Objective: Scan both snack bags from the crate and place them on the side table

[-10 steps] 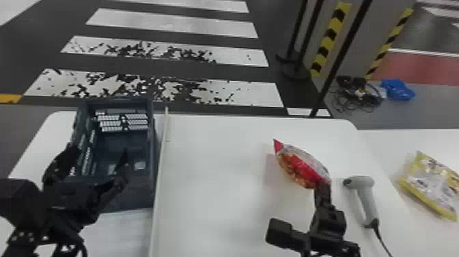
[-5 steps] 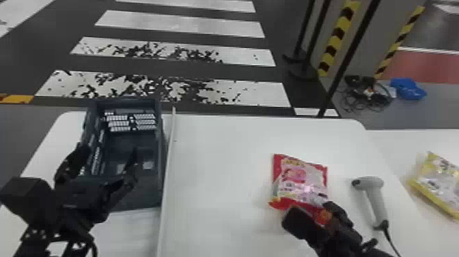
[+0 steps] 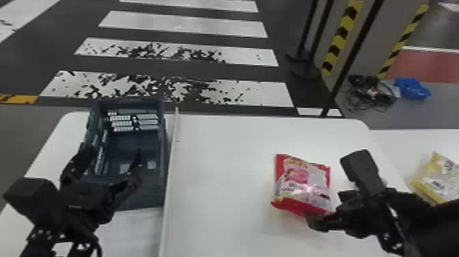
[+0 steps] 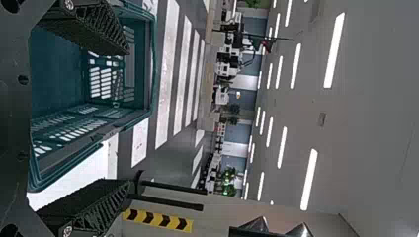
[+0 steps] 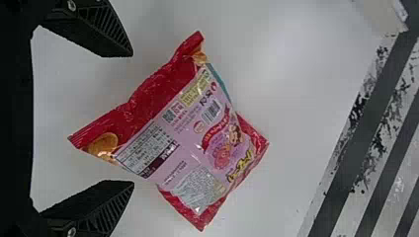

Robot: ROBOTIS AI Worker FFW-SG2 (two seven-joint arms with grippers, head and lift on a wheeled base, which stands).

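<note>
- Red snack bag [image 3: 302, 186] is laid on the white table [image 3: 222, 191], at four o'clock in the head view, back panel up; its lower corner is partly covered by a fingertip of the right gripper [image 3: 326, 209].
- Right gripper is held unclosed in its wrist view, with two fingers spread and nothing gripped; one corner of the bag is framed between them (whether the bag is touched cannot be told).
- Left gripper [image 3: 114, 153] is also held with its two fingers apart and nothing gripped, at nine o'clock; the crate's near part is partly hidden by it.
- Crate [image 3: 128, 102], dark and slotted, is placed at nine o'clock on the white table, and is cut off by the left wrist view's edge.
- Yellow snack bag [image 3: 439, 181] is set on the side table [image 3: 403, 140], between three and four o'clock, its far side cut off by the head view's edge.
- Two snack bags, one crate and two grippers are counted; a single thin white strip [image 3: 169, 191] is run between crate and red bag.
- One barcode and one square code are printed on the red bag's pale label, beside a pink cartoon figure; finer lettering is too small to be made out.
</note>
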